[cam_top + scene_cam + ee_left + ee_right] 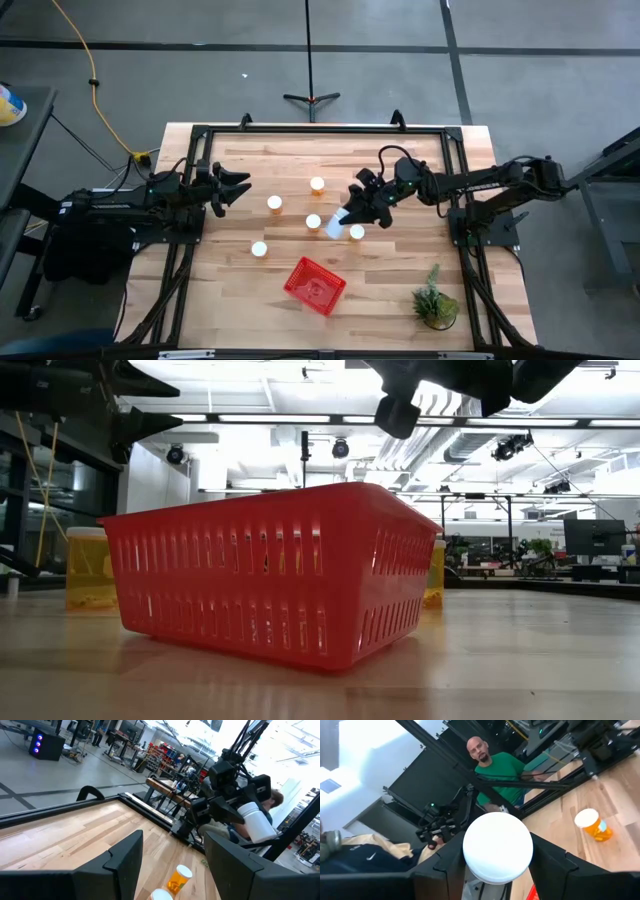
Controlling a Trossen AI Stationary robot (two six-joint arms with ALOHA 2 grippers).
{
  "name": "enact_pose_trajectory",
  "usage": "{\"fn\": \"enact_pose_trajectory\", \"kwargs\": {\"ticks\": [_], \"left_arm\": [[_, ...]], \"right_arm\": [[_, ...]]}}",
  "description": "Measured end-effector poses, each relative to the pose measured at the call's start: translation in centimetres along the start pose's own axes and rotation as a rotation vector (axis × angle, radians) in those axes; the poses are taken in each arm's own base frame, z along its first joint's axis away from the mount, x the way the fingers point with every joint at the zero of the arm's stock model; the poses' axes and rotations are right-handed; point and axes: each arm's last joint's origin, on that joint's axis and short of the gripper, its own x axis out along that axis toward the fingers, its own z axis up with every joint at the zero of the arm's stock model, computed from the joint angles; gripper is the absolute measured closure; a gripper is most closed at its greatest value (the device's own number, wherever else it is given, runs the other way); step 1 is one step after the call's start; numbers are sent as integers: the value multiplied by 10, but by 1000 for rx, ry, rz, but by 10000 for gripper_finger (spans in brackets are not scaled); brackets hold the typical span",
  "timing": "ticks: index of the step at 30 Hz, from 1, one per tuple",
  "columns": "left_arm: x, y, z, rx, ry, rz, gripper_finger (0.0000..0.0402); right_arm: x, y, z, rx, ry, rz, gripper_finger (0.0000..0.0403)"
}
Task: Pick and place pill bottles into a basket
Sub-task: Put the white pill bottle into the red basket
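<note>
My right gripper (347, 214) hangs over the middle of the table, shut on a pill bottle (334, 226) whose white cap (497, 847) fills the gap between its fingers. The left wrist view shows that same held bottle (255, 821) lifted above the wood. Several more pill bottles stand upright on the table, among them ones (317, 184) (274, 203) (259, 249) to the left of the right gripper. The red mesh basket (314, 285) sits nearer the front edge, below and left of the held bottle. My left gripper (238, 188) waits open at the table's left side with nothing between its fingers (125, 857).
A green potted plant (435, 300) stands at the front right corner. A black frame (320, 128) borders the table's back and sides. A person in a green shirt (500, 770) sits beyond the table. In the low view the basket (270, 570) hides most of the table behind it.
</note>
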Motion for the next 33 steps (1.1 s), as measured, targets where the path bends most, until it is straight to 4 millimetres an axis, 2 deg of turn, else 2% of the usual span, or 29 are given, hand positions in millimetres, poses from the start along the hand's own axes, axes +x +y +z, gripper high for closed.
{"fn": "enact_pose_trajectory", "kwargs": {"ticks": [33], "left_arm": [[0, 0, 0, 0, 0, 0, 158]], "right_arm": [[-1, 1, -7, 140, 200, 110, 233]]}}
